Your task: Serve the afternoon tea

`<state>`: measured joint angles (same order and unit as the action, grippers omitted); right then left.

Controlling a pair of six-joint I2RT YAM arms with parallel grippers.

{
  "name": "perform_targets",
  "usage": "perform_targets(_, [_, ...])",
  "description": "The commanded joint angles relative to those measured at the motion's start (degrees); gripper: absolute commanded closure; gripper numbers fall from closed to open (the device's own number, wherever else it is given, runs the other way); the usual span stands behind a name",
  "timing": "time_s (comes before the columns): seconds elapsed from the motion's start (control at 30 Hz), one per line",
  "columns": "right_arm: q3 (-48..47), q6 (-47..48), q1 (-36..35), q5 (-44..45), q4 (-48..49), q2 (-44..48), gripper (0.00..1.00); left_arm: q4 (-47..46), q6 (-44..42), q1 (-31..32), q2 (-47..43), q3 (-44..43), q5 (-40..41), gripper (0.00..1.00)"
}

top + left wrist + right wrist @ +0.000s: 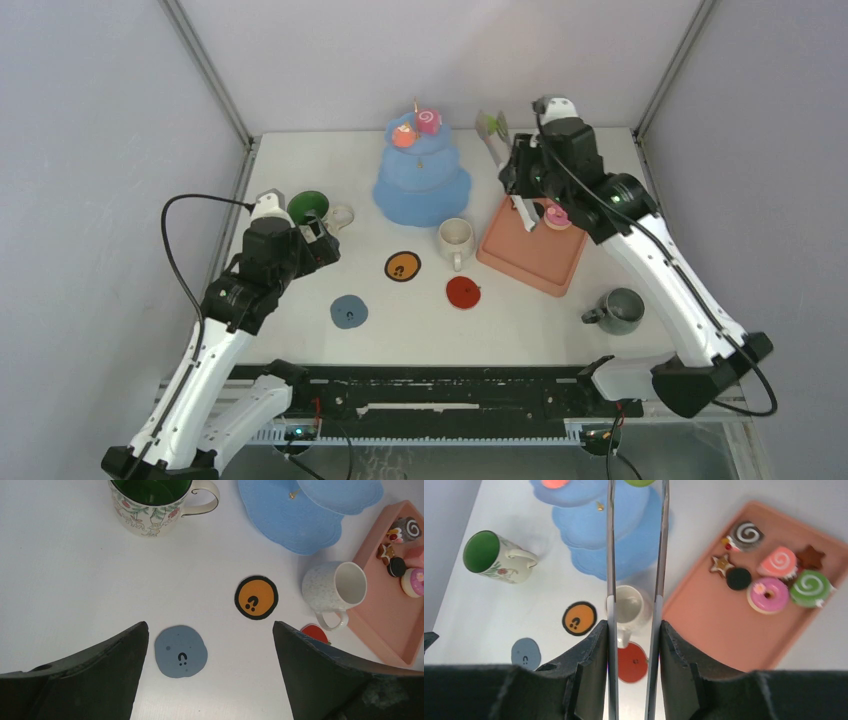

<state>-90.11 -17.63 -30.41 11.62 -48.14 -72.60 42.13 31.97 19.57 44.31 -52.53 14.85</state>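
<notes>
Tongs (611,555) were clamped between the fingers of the right gripper (634,630). Their two silver blades reached away from it and pinched a green pastry (490,125) at the tips, held in the air just right of the top tier of the blue stand (420,185). On that top tier lay a red pastry (403,137) and a pink swirl roll (428,122).

Right of the stand, the pink tray (714,625) carried the other pastries, bunched close together at its far end. They were a dark swirl roll (746,532), a second pink swirl (778,561), a brown star (811,557), a star biscuit (721,564), a black round (738,578), a pink doughnut (768,594) and a green swirl (809,587).

The cream mug (455,240) stood upright on the table (560,340), between the stand and the tray's left edge. The green mug (310,208) stood at the far left, just beside the left gripper (210,630). The grey mug (620,310) stood near the right edge, well apart from the others.

Three coasters lay flat on the table: an orange one (256,597) left of the cream mug, a red one (463,292) just on the near side of that mug, and a blue-grey one (180,651) further left.

The left gripper hung above the table with its fingers spread wide and nothing between them. In its wrist view the blue-grey coaster showed in the gap.
</notes>
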Motion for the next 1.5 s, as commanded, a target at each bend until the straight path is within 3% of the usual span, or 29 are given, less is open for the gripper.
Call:
perform_targets(0.0, [-6.35, 2.58, -2.85, -1.28, 6.59, -6.01, 0.64, -1.03, 0.47, -0.46, -1.66, -1.20, 1.25, 0.02])
perform_targets(0.7, [-18.49, 3.73, -5.35, -3.96, 6.43, -23.68, 0.62, 1.97, 0.38, -0.41, -4.01, -2.27, 3.05, 0.02])
perform_targets(1.47, [-18.33, 3.74, -5.87, -2.96, 5.13, -25.15, 0.47, 2.69, 0.46, -0.50, -4.43, -2.45, 3.45, 0.02])
